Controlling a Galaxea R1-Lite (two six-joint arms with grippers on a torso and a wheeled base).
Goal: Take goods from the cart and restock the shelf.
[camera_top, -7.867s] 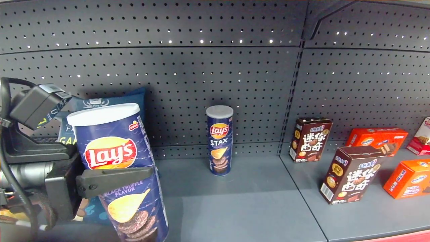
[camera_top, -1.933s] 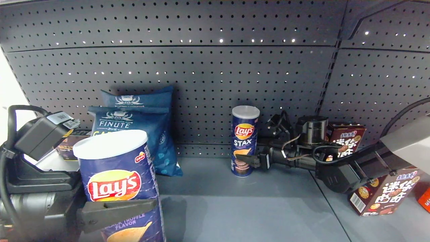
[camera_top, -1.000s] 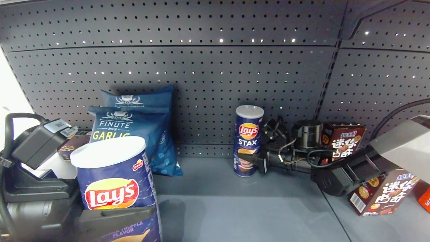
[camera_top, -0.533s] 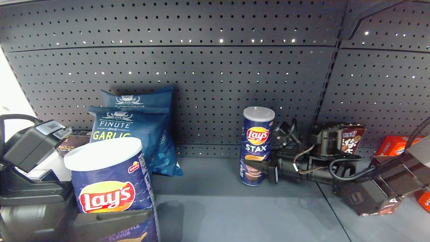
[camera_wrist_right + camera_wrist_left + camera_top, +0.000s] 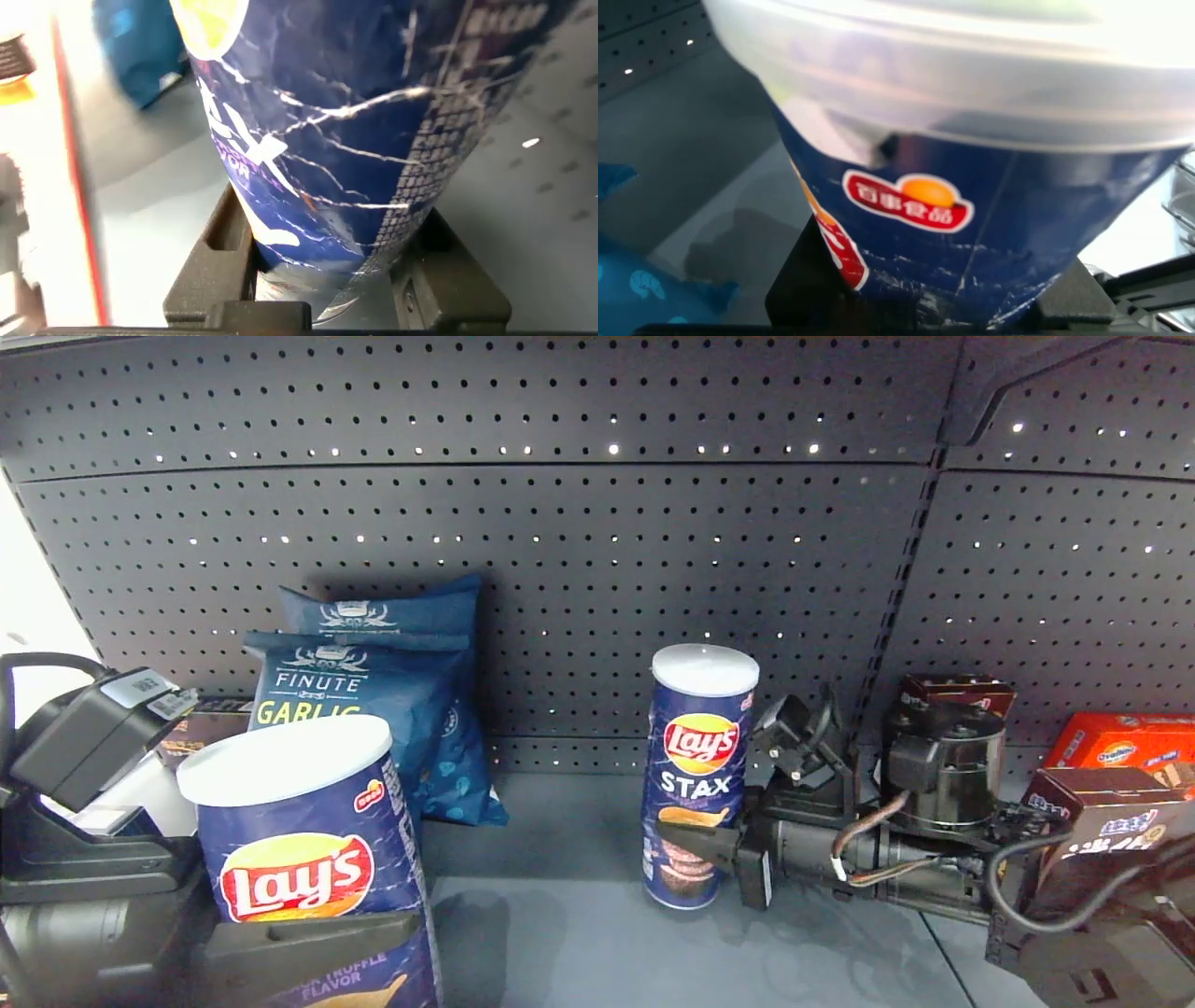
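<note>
Two blue chip cans with white lids are in hand. My left gripper [image 5: 313,924] is shut on the nearer can [image 5: 299,840] at the lower left, in front of the shelf edge; that can [image 5: 971,196] also looms close between the left fingers [image 5: 799,280]. My right gripper [image 5: 693,857] is shut low on the second can [image 5: 698,775], which stands slightly tilted at mid-shelf, away from the back wall. The same can [image 5: 355,131] sits clamped between the right fingers [image 5: 229,247]. Whether its base touches the shelf floor [image 5: 560,943] I cannot tell.
Two blue chip bags [image 5: 373,709] lean on the pegboard back wall [image 5: 597,569] at the left. Brown boxes [image 5: 957,693] and an orange box [image 5: 1120,747] stand to the right, one brown box [image 5: 1106,812] close by my right arm. Open shelf floor lies between the cans.
The right gripper closed on the can at the back wall and has drawn it forward, toward the shelf front. The left gripper with its can has sunk slightly. The head view shifted since the oldest frame.
</note>
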